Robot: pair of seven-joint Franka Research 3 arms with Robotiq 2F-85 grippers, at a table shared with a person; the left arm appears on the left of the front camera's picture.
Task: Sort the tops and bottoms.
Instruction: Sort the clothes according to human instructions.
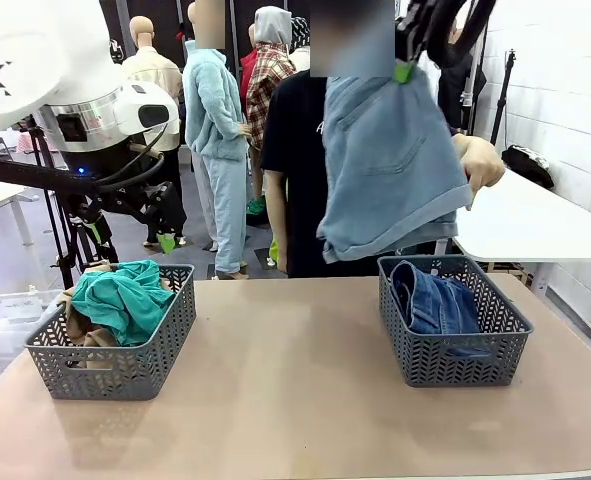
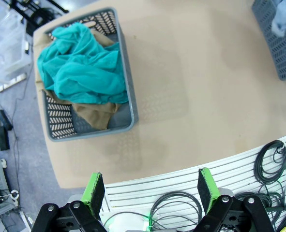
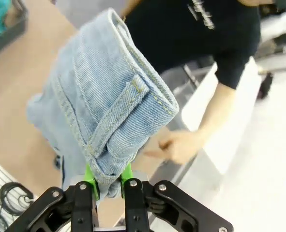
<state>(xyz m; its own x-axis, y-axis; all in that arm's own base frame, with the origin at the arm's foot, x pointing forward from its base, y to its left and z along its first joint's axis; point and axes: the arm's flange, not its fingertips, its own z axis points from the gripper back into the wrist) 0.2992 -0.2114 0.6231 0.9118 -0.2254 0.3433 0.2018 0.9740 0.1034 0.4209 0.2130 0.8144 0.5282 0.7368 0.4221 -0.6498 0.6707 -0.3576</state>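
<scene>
The sorting looks close to its end. In the front view, the left basket [image 1: 115, 350] in the lower left of the frame already holds both tops: the teal shirt [image 1: 125, 295] lies on top and the tan shirt [image 1: 80, 325] shows under it at the left side. The left wrist view gives the same basket in its upper left, with the teal cloth heaped over the tan one.

The right basket [image 1: 455, 335], in the lower right of the front view, holds dark shorts [image 1: 435, 300], crumpled against its left wall. If other bottoms lie under them cannot be told.

One piece seems to be left: the light shorts [image 1: 390, 170]. They hang in the upper right of the front view, above the right basket and well clear of it. The right gripper [image 1: 405, 70] pinches them at the waistband; in the right wrist view the green pads [image 3: 89, 176] are pressed together on a fold of the denim (a belt loop shows just above the grip). The person's hand [image 1: 480, 160] is near the right edge of the shorts, but contact cannot be judged.

The left gripper [image 2: 150, 191] carries nothing, its fingers spread wide over the table [image 2: 191, 96], at the bottom of the left wrist view.

What remains, probably, is to lower the light shorts into the right basket and let them go.
</scene>
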